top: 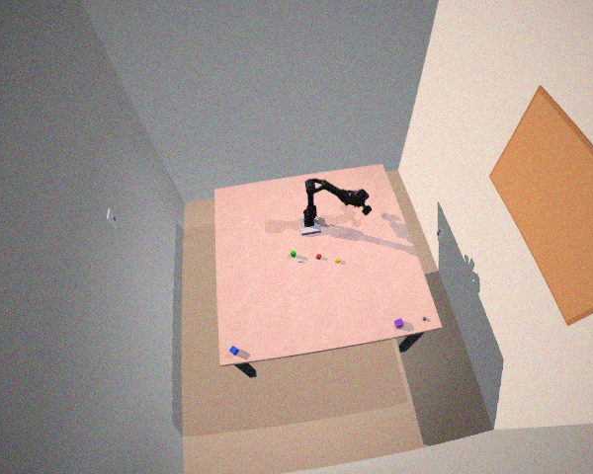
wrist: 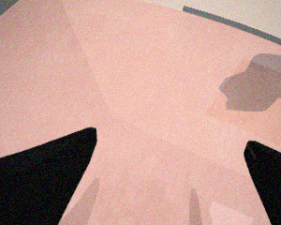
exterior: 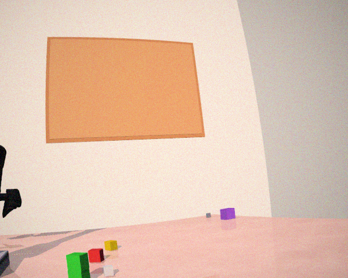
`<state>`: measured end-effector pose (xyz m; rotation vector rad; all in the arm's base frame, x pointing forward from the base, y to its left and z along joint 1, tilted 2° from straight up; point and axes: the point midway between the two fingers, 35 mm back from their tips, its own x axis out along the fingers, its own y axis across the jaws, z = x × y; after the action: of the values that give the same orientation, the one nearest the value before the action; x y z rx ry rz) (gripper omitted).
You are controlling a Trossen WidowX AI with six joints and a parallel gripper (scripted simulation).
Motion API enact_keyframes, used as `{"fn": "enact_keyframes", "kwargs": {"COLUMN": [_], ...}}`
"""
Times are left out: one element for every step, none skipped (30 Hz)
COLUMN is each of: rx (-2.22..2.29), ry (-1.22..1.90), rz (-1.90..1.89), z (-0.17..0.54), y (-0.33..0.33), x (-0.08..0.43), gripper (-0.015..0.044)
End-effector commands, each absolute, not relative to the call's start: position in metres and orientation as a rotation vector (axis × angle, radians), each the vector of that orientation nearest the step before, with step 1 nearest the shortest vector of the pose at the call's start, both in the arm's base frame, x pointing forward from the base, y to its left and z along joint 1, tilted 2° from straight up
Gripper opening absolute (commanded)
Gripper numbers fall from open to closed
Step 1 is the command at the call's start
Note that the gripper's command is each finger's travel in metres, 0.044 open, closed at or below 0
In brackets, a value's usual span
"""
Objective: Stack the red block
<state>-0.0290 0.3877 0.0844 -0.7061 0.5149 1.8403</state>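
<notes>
The red block (top: 318, 256) (exterior: 95, 255) sits flat on the pink table, between the green tower and a yellow block. The green tower (top: 293, 253) (exterior: 78, 265) stands upright with nothing on top; its foot is cut off in the exterior view. My gripper (wrist: 170, 142) is open and empty, with a fingertip at each side of the wrist view and only table between them. In the top view it hangs high above the table, to the right of the arm's base and away from both the block and the tower.
A yellow block (top: 337, 261) (exterior: 111, 245) lies right of the red block. A small white block (exterior: 108, 270) lies near the green tower. A purple block (top: 398, 323) (exterior: 227, 214), a small grey block (top: 424, 318) (exterior: 208, 215) and a blue block (top: 233, 350) lie near the table's front edge.
</notes>
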Motion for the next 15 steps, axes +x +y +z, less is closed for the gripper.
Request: {"fn": "enact_keyframes", "kwargs": {"rx": [-0.681,-0.676,-0.670,-0.664,-0.658,-0.651,-0.639,-0.626,-0.612,-0.598,-0.584,-0.569,-0.554,-0.539,-0.523], "ry": [0.606,0.629,0.652,0.675,0.697,0.720,0.747,0.774,0.801,0.827,0.852,0.877,0.902,0.926,0.950], "rz": [1.701,1.666,1.630,1.595,1.559,1.523,1.487,1.451,1.415,1.378,1.341,1.305,1.268,1.230,1.193], "z": [0.084,0.083,0.082,0.081,0.080,0.079,0.079,0.078,0.077,0.076,0.076,0.075,0.074,0.074,0.073], "y": [0.385,0.382,0.380,0.377,0.374,0.370,0.367,0.363,0.359,0.355,0.350,0.345,0.340,0.335,0.330], "x": [0.012,0.022,0.033,0.043,0.053,0.063,0.072,0.081,0.091,0.099,0.108,0.117,0.125,0.133,0.141], "gripper": [0.0440,0.0440,0.0440,0.0440,0.0440,0.0440,0.0440,0.0440,0.0440,0.0440,0.0440,0.0440,0.0440,0.0440,0.0440]}}
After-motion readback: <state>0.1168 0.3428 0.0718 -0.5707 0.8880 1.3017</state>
